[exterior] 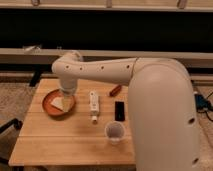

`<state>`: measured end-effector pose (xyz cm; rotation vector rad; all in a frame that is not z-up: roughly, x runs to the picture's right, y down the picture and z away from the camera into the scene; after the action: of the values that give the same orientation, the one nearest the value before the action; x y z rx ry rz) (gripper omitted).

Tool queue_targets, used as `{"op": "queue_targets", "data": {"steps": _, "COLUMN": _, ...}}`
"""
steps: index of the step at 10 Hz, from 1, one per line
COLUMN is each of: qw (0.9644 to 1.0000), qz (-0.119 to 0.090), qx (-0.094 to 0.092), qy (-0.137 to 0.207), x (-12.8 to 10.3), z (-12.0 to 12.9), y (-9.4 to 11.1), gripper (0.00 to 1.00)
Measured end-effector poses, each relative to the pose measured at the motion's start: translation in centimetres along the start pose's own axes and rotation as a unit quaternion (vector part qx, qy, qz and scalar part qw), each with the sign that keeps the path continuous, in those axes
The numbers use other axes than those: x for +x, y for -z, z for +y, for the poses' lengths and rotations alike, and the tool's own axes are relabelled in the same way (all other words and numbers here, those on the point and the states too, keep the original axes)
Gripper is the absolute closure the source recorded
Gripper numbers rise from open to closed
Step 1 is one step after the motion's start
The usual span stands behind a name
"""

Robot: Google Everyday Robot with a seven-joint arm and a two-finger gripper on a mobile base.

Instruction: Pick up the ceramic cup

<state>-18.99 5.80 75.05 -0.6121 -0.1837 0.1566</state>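
The ceramic cup (115, 131) is small, pale greyish-white and round. It stands upright on the wooden table (60, 142), near the front, right of centre. My white arm reaches from the right across the table's back. My gripper (61, 102) hangs down over the shallow orange-red plate (50, 107) at the table's left, far from the cup. It is about a plate's width to the left of the cup and further back.
A white tube-like object (93, 105) lies in the middle of the table. A small black object (119, 110) lies just behind the cup. A red-orange object (115, 90) lies near the back edge. A dark stand (7, 127) is left of the table.
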Motion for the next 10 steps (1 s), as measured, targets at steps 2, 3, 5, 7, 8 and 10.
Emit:
{"op": "queue_targets", "data": {"steps": 2, "qw": 0.9999, "qz": -0.001, "qx": 0.012, "qy": -0.003, "x": 2.1, "z": 1.7, "y": 1.2, "gripper": 0.2}}
{"op": "queue_targets", "data": {"steps": 3, "qw": 0.9997, "qz": -0.007, "qx": 0.02, "qy": -0.013, "x": 3.9, "z": 2.8, "y": 1.9, "gripper": 0.2}}
{"op": "queue_targets", "data": {"steps": 5, "qw": 0.9987, "qz": -0.015, "qx": 0.028, "qy": -0.041, "x": 7.1, "z": 4.3, "y": 2.2, "gripper": 0.2}}
{"op": "queue_targets", "data": {"steps": 7, "qw": 0.9962, "qz": -0.022, "qx": 0.038, "qy": -0.075, "x": 10.3, "z": 5.2, "y": 2.4, "gripper": 0.2}}
{"op": "queue_targets", "data": {"steps": 8, "qw": 0.995, "qz": -0.022, "qx": 0.042, "qy": -0.088, "x": 11.5, "z": 5.3, "y": 2.6, "gripper": 0.2}}
{"op": "queue_targets", "data": {"steps": 10, "qw": 0.992, "qz": -0.023, "qx": 0.051, "qy": -0.113, "x": 14.0, "z": 5.9, "y": 3.4, "gripper": 0.2}}
